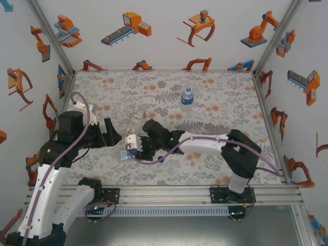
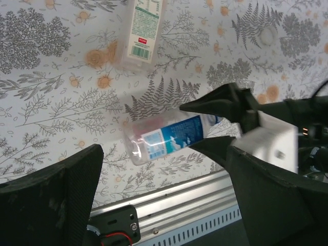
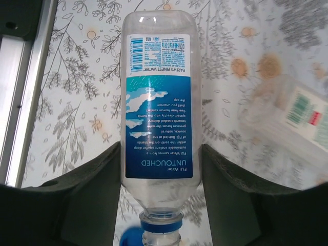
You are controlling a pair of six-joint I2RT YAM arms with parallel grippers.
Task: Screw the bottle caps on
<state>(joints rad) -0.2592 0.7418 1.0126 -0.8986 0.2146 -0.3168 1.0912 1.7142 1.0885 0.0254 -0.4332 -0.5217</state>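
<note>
Right gripper (image 3: 161, 169) straddles the blue-label bottle (image 3: 159, 102) near its shoulder. Its jaws are narrow, pads at the bottle's sides — it is pinched. Left gripper (image 1: 116, 136) hovers just beside, jaws wide, nothing held. The bottle is held above the table (image 1: 220, 110) at near left-centre, neck toward the right wrist, mouth bare with just the blue neck ring (image 3: 161, 219) on it. Handling, as a judgement: it looks like empty clear plastic, so light, thin-walled and springy. It is also round and slick, likely to roll or squirt out of a hard squeeze, and the wall may dent. Best hold looks like the labelled body just below the shoulder (stiffer there, and the label gives some friction), leaving the threads free for a cap. Count: three bottles — this one, the slim bottle (image 1: 135, 122) with a white-and-green label lying just beyond it, and an upright bottle (image 1: 187, 97) well apart at the far middle. Caps: one blue cap (image 1: 187, 90) sits on the upright bottle. A blue blob (image 3: 128, 238) by the bare neck may be a second, too cropped to say. Any others are too small to tell.
</note>
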